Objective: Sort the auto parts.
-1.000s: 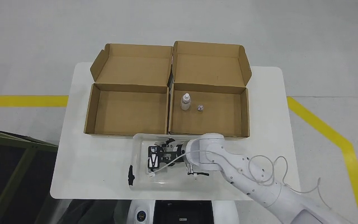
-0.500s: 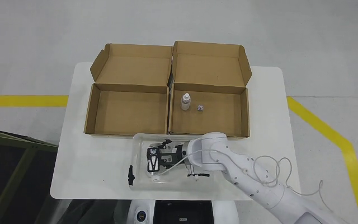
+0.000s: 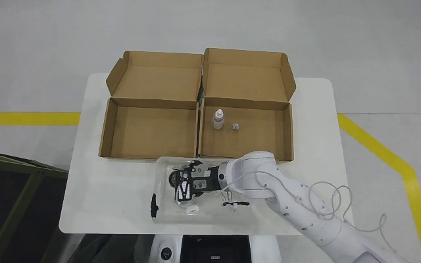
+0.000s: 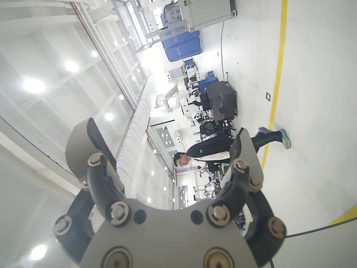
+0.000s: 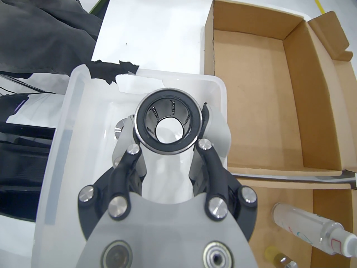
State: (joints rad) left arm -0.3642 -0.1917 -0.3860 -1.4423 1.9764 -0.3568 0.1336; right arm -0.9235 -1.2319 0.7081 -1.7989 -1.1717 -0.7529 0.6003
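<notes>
**Bearing in the grip, boxes barely filled**

Sorting looks to be in its early part. On the white table (image 3: 85, 191) two open cardboard boxes sit at the far side. The left-hand box (image 3: 152, 131), at about 11 o'clock, has a bare floor. The right-hand box (image 3: 263, 135), at about 1 o'clock, holds a small clear bottle (image 3: 218, 119) with a little metal part (image 3: 236, 125) just beside it. That pair is all I would count as sorted.

At 6 o'clock stands the clear plastic bin (image 3: 164, 164). The right gripper (image 3: 186, 187) is above it, its fingers clamped on either side of a linear bearing (image 5: 169, 92), a steel sleeve with a black end ring, held above the bin walls. It has not yet reached either box. A small silver piece (image 3: 235, 204) still lies in the bin, so more sorting remains.

The left gripper (image 4: 167, 135) points out across the room, fingers spread wide with nothing between them.
</notes>
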